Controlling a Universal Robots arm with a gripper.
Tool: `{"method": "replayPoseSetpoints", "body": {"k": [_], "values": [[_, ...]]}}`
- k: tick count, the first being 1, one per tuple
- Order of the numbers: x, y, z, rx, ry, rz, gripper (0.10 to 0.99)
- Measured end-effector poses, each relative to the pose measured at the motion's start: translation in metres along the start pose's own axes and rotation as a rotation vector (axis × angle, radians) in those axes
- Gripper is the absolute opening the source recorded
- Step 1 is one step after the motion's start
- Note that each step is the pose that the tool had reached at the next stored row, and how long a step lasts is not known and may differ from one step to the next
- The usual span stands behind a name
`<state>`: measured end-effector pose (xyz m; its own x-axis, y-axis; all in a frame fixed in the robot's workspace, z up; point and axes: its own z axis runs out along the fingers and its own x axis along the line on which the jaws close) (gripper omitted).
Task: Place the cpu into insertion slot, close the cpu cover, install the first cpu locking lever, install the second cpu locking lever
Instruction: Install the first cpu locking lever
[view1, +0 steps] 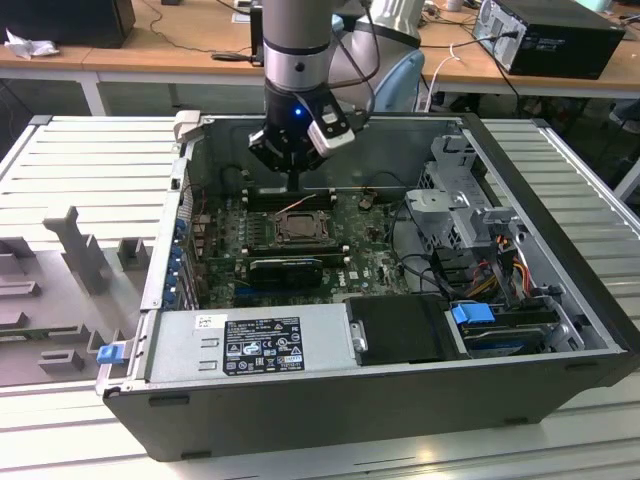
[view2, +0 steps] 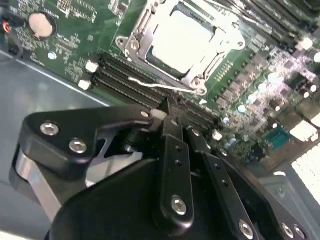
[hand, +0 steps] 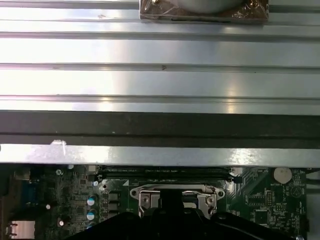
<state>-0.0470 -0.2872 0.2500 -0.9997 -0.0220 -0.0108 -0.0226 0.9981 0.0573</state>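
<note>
1. Pale silver-beige and square, the flat metal cpu (view2: 182, 40) already lies in the insertion slot (view2: 197, 77), the square socket with a silvery rim on the green motherboard (view2: 75, 45); I judge the placing step done.
2. My thin silvery frame plate, the cpu cover (view2: 145, 22), appears to lie down around the chip, its large cut-out showing the chip face, so I judge the cover closed.
3. One thin wire locking lever (view2: 160, 86) stands away from the socket edge over the long black memory slots (view2: 125, 80), so it looks unlatched; I cannot tell how the other lever stands.
4. My black gripper (view2: 167, 112) has its fingers pressed together, pinching nothing, the tips just beside that loose lever.
5. In the exterior view my gripper (view1: 293, 180) hangs inside the open dark computer case (view1: 560, 250), just above the socket (view1: 297, 228).
</note>
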Motion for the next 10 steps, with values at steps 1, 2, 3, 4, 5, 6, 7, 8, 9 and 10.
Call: {"method": "replayPoseSetpoints", "body": {"k": [1, 2, 3, 4, 5, 6, 7, 8, 9, 10], "values": [[-0.0012, -0.0002, 0.0035, 0.0, 0.0007, -0.012, 0.106], [-0.0031, -0.0004, 0.0059, 0.0, 0.0009, -0.014, 0.106], [-0.0047, -0.0005, 0.0077, 0.0, 0.0008, -0.014, 0.106], [-0.0071, -0.0007, 0.0108, 0.0, 0.0008, -0.014, 0.106], [-0.0084, -0.001, 0.0141, 0.0, 0.0008, -0.014, 0.106], [-0.0092, -0.001, 0.0167, 0.0, 0.0009, -0.014, 0.106], [-0.01, -0.0006, 0.0195, 0.0, 0.0008, -0.014, 0.106], [-0.011, 0.0004, 0.0203, 0.0, 0.0008, -0.014, 0.106], [-0.0117, 0.0008, 0.0206, -0.001, 0.0008, -0.014, 0.106], [-0.0125, 0.0013, 0.0208, -0.001, 0.0008, -0.014, 0.106]]}}
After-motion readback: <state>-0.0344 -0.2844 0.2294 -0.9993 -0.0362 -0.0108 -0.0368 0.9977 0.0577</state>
